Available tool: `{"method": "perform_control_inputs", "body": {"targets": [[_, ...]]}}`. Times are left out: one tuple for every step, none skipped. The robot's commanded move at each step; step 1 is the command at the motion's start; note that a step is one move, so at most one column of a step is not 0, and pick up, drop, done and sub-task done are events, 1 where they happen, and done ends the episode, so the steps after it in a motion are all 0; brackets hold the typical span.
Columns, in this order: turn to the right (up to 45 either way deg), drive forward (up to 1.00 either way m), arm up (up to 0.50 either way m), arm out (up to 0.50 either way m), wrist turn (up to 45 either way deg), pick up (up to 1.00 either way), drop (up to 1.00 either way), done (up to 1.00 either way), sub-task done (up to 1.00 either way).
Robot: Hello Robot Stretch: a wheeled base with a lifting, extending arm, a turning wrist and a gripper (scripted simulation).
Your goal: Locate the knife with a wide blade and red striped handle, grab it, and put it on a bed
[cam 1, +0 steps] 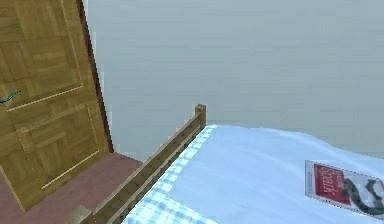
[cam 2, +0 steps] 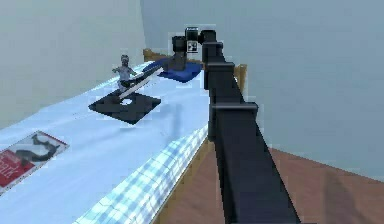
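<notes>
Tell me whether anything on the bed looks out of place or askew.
Yes: a dark flat slab lies askew on the bed, a pale long thing across it, and a small statue stands on the bedding behind. Nothing looks spilled or damaged.

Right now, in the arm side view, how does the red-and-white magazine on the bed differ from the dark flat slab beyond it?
Colour: the magazine is red and white; the dark slab is near black. Place: the magazine lies at the view's lower left, the slab farther up the bed. Load: a pale long thing lies across the slab; nothing lies on the magazine. Both lie flat on the bed.
</notes>
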Motion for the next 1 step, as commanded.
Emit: {"method": "perform_control_inputs", "body": {"targets": [[0.0, 0.00, -0.02, 0.00, 0.0, 0.00, 0.00, 0.00, 0.00]]}}
